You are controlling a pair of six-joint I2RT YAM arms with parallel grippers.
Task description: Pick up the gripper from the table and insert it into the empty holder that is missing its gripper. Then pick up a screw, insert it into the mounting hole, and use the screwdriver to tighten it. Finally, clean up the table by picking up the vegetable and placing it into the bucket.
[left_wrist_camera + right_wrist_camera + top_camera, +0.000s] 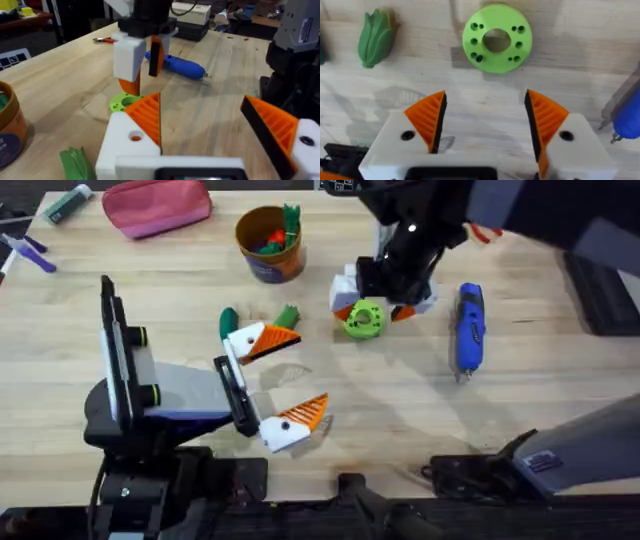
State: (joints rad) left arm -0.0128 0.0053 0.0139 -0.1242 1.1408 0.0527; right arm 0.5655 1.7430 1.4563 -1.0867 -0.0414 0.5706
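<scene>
- Under the right gripper [485, 95], a green disc [497, 38] with a centre hole and rings of small holes lies flat on the bench [400, 400], just ahead of the fingertips and roughly centred between them; whether any hole holds a screw is too small to tell.
- Its 2 fingers stand wide apart, clamped on nothing, and each white base carries an orange ribbed pad.
- My reading is that the screw step is in hand: the 4 finger bases I can see all wear orange pads, so the insert looks done.
- If so, the next move calls for a straight descent over the disc and a fine pinch on 1 screw.
- Beside the disc, on the right arm's side, the screwdriver [469, 328] lies untouched on the bench.
- Across the middle, the left gripper [310, 370] has its fingers spread apart and holds nothing; 1 white holder [125, 145] shows a mounting hole [135, 136] facing up.
- Near that arm's far finger, a green vegetable [287, 315] lies on the bench, well apart from the bucket [270, 242], so cleanup is not yet done.
</scene>
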